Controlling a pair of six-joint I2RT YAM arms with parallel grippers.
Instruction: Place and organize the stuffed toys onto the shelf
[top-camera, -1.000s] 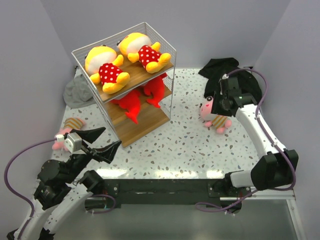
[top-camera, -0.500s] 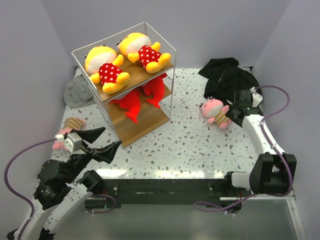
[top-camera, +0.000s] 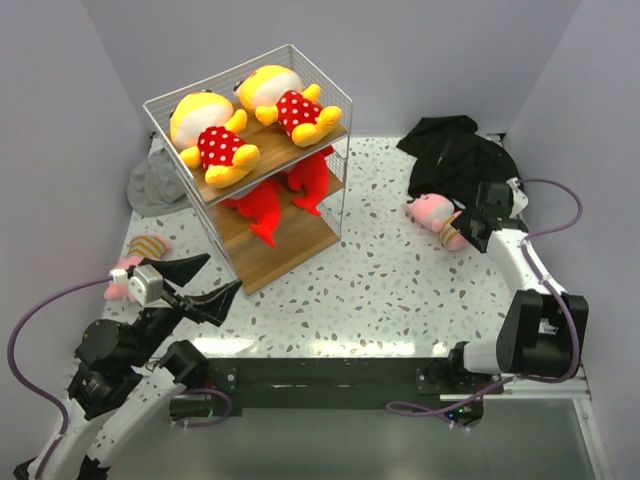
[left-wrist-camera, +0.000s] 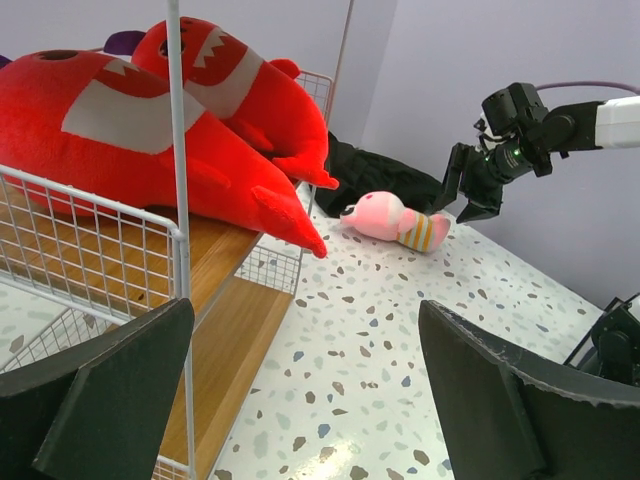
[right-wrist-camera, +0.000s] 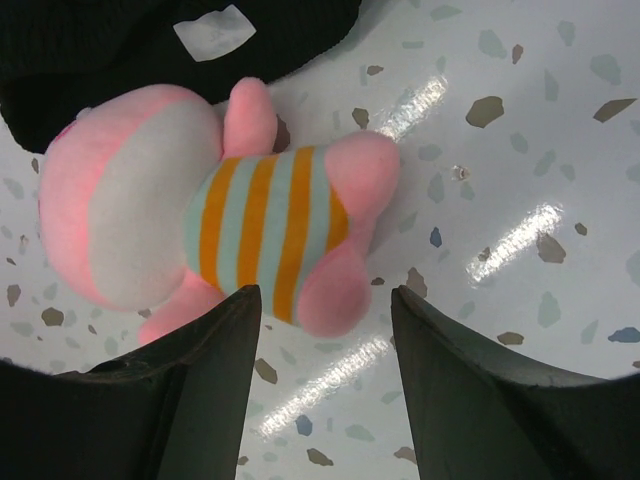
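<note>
The white wire shelf (top-camera: 337, 93) stands at the back left. Two yellow dolls (top-camera: 205, 135) (top-camera: 285, 100) lie on its top board. Beneath them, on the middle board, are two red sharks (top-camera: 262, 210) (top-camera: 312, 180), close up in the left wrist view (left-wrist-camera: 130, 130). A pink striped toy (top-camera: 435, 212) (right-wrist-camera: 270, 235) lies on its side by the black cloth. My right gripper (top-camera: 478, 225) (right-wrist-camera: 322, 295) is open just right of it, fingertips beside its legs, holding nothing. A second pink toy (top-camera: 135, 262) lies at the far left. My left gripper (top-camera: 200, 285) (left-wrist-camera: 305, 305) is wide open before the shelf.
A black cloth heap (top-camera: 455, 150) (right-wrist-camera: 120, 50) sits at the back right, touching the pink toy's head. A grey hat (top-camera: 155, 185) lies behind the shelf's left side. Purple walls close in on three sides. The shelf's bottom board (left-wrist-camera: 230, 350) juts toward my left gripper.
My right gripper swung from above the pink toy to its right and came down low, jaws spreading wider. The toy tipped onto its side and shifted back. The left arm stayed still.
</note>
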